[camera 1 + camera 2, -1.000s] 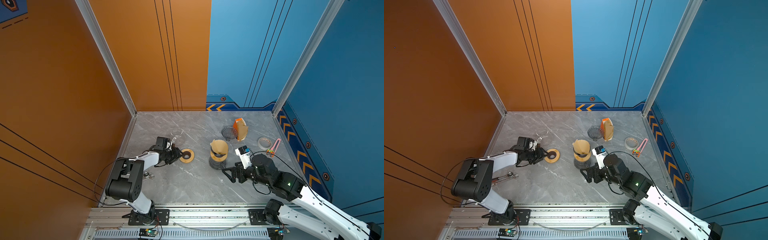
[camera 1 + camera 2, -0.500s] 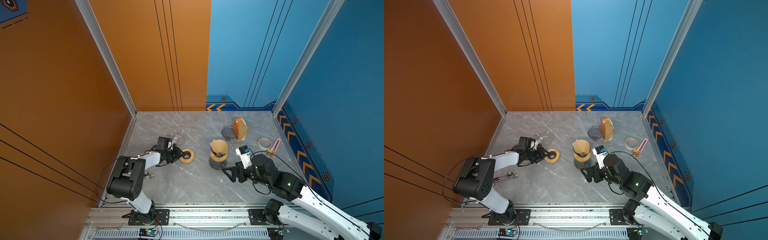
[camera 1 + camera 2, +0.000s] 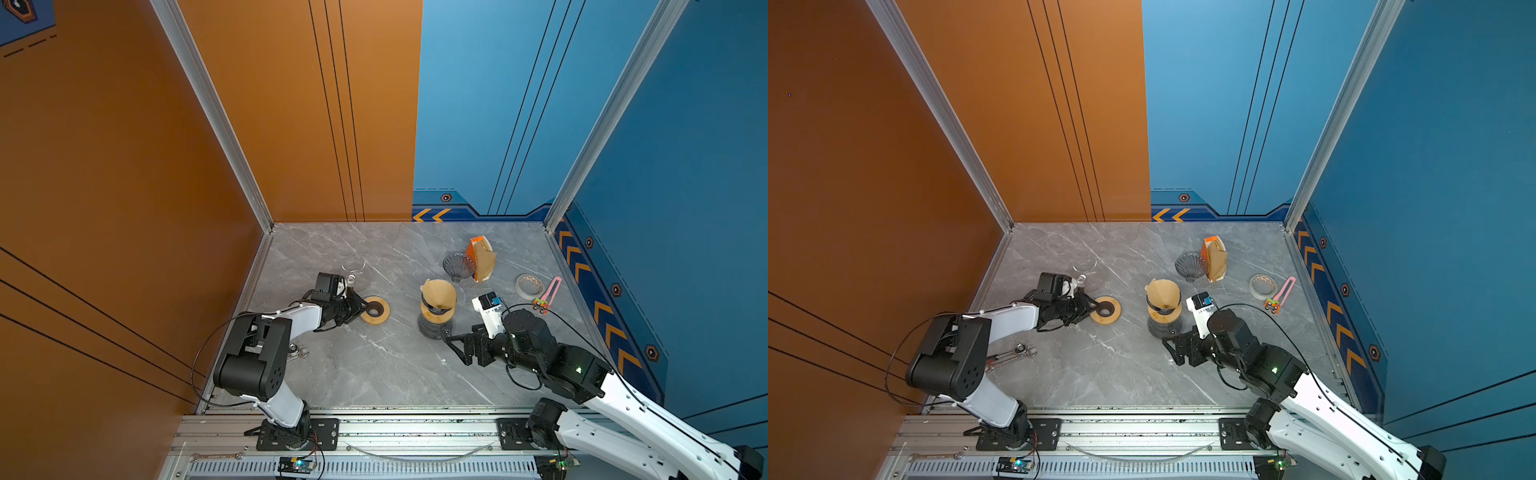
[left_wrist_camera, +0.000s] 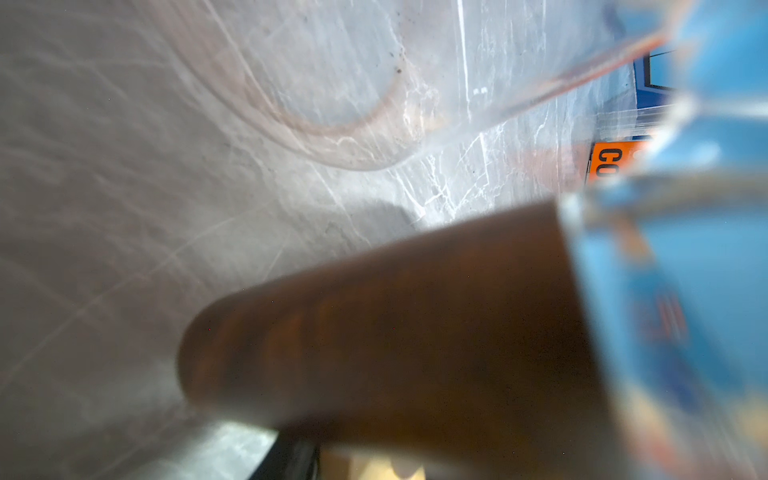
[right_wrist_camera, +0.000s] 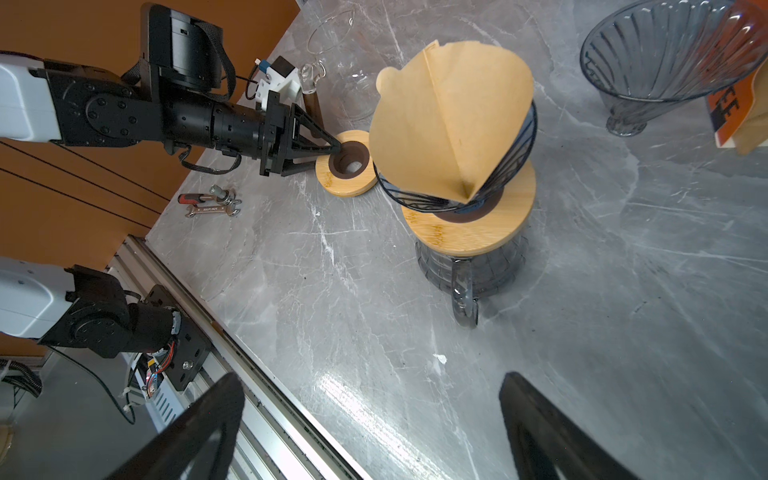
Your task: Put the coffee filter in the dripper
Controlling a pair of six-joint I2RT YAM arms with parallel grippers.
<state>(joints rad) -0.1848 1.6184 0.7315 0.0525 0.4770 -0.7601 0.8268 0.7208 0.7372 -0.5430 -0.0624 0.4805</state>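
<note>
Left fingers (image 5: pixel 330 144): tips right at the hole of the wooden ring (image 5: pixel 349 183), left of the dripper (image 5: pixel 521 162); clamped or not, can't tell.
Filter (image 5: pixel 449 124): sitting tilted inside the dripper.
Right fingers (image 5: pixel 536 415): wide apart, empty, just right of the dripper.

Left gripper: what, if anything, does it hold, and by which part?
Cannot be told: the left gripper has its tips at the centre-hole rim of the wooden ring.

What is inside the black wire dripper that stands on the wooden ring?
A brown paper filter sits in the wire dripper, tip down, rising above its rim. The paper hides the dripper's bottom opening.
</note>
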